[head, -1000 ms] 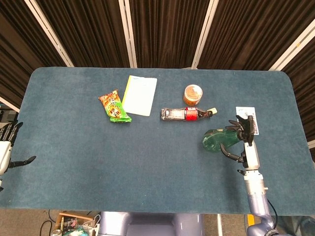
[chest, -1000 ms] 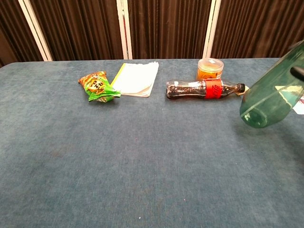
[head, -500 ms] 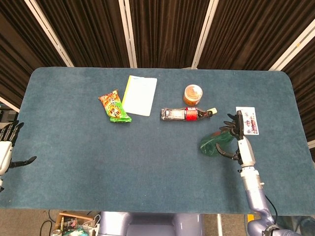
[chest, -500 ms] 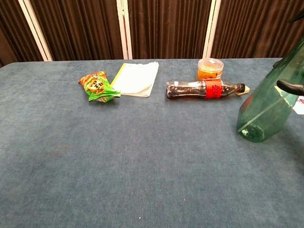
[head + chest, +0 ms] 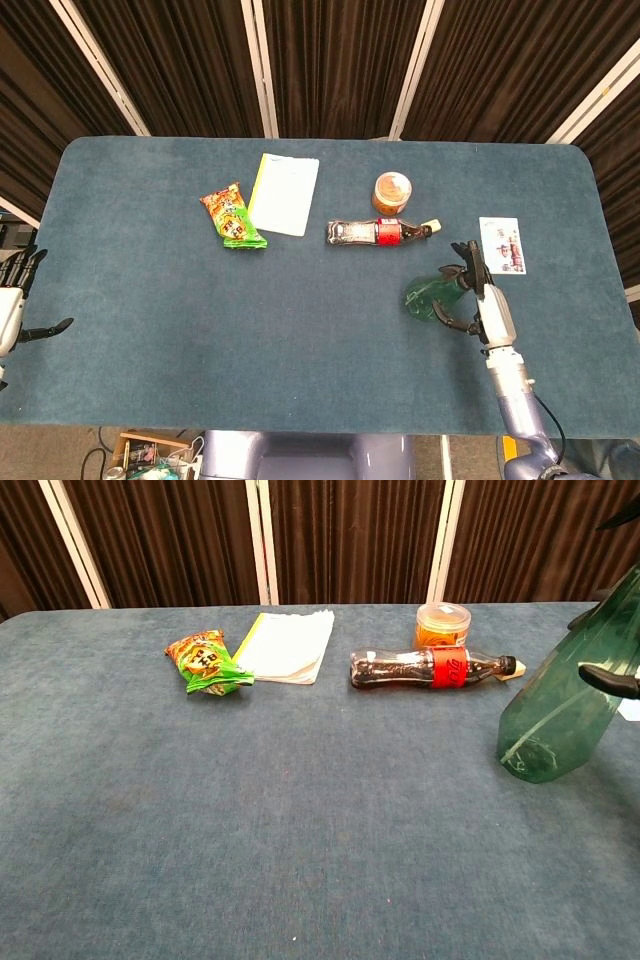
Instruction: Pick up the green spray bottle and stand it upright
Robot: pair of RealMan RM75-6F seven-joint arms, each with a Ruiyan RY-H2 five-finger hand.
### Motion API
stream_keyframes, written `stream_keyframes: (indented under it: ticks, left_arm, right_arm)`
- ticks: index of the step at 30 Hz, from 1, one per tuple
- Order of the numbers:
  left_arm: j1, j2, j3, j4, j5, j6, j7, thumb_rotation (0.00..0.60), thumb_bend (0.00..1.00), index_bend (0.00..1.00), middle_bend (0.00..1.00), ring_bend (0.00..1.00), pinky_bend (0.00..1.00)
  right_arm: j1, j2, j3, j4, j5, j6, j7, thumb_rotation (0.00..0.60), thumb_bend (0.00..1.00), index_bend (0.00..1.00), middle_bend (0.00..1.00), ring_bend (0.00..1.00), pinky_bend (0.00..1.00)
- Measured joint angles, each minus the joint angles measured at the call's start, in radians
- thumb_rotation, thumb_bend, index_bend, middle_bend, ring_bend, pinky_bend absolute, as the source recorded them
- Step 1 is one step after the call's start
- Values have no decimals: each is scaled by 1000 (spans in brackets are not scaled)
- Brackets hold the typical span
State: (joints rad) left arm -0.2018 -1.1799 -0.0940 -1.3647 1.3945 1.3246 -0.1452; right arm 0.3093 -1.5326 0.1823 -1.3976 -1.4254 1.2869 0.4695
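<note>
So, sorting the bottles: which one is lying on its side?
The cola bottle with the red label lies flat; the green spray bottle is tilted in the right hand.

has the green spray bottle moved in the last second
Yes. The green spray bottle, held by the right hand, has swung more upright, and its base has dropped toward the table, drawing away from the card.

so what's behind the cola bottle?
Behind the cola bottle, an orange lidded tub stands on the table, near the neck end. Its lower front is hidden in the chest view; whether they touch is unclear.
</note>
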Motion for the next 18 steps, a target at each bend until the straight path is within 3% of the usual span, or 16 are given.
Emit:
stream_keyframes:
  ticks: [7, 18]
  left_arm:
    - [1, -1, -2, 1, -4, 1, 0, 600, 129, 0, 0, 0, 87]
    - [3, 2, -2, 0, -3, 5, -6, 600, 126, 0, 0, 0, 87]
  right_arm:
    - [-2, 10, -11, -9, -4, 2, -26, 600, 251, 0, 0, 0, 0]
    - [-6, 24, -11, -50, 4, 9, -50, 600, 200, 0, 0, 0, 0]
